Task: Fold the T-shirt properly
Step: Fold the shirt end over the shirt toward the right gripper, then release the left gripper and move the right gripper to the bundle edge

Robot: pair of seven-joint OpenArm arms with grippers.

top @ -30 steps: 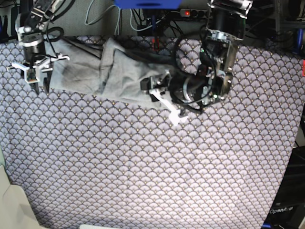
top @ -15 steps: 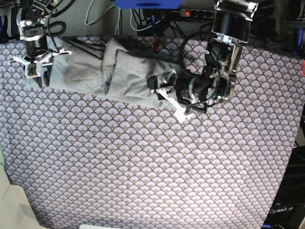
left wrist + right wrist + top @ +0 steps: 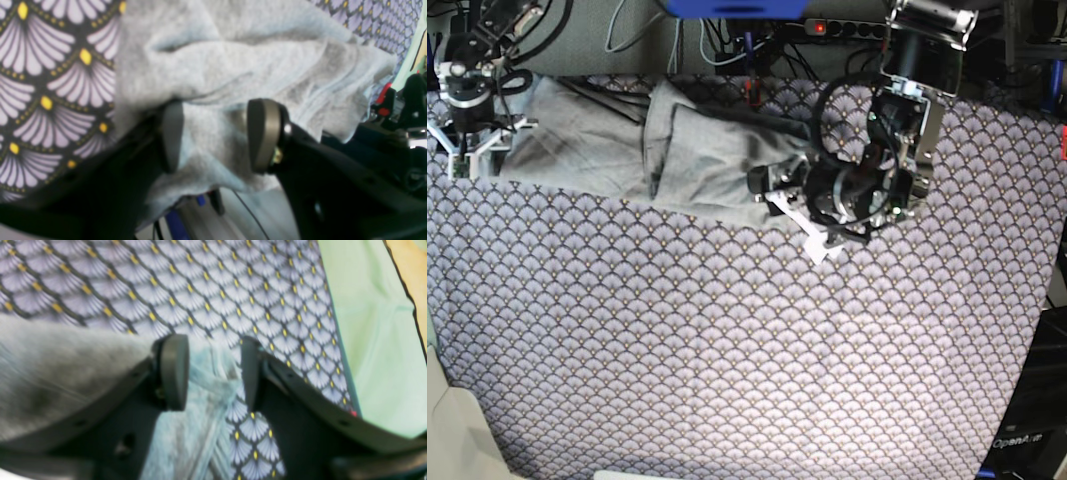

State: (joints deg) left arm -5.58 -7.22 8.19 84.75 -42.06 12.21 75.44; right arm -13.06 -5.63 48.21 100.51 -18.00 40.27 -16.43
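The light grey T-shirt (image 3: pixel 687 150) lies stretched in a long creased band along the far edge of the table. My left gripper (image 3: pixel 787 205) is at its right end. In the left wrist view, my left gripper (image 3: pixel 217 136) is shut on a bunch of T-shirt (image 3: pixel 233 66) fabric that fills the gap between the pads. My right gripper (image 3: pixel 467 155) stands at the shirt's left end. In the right wrist view, my right gripper (image 3: pixel 211 373) is open, and a thin edge of the T-shirt (image 3: pixel 50 366) lies loose between its fingers on the patterned cloth.
A purple-grey fan-scale cloth (image 3: pixel 727 340) covers the whole table. Cables and a power strip (image 3: pixel 837 28) run behind the far edge. A pale green surface (image 3: pixel 367 340) borders the cloth beside my right gripper. A dark box (image 3: pixel 1022 440) sits at the near right corner.
My right gripper pulled the shirt's left end further left and back, then opened. My left gripper moved right with its end of the shirt, which now lies longer and flatter.
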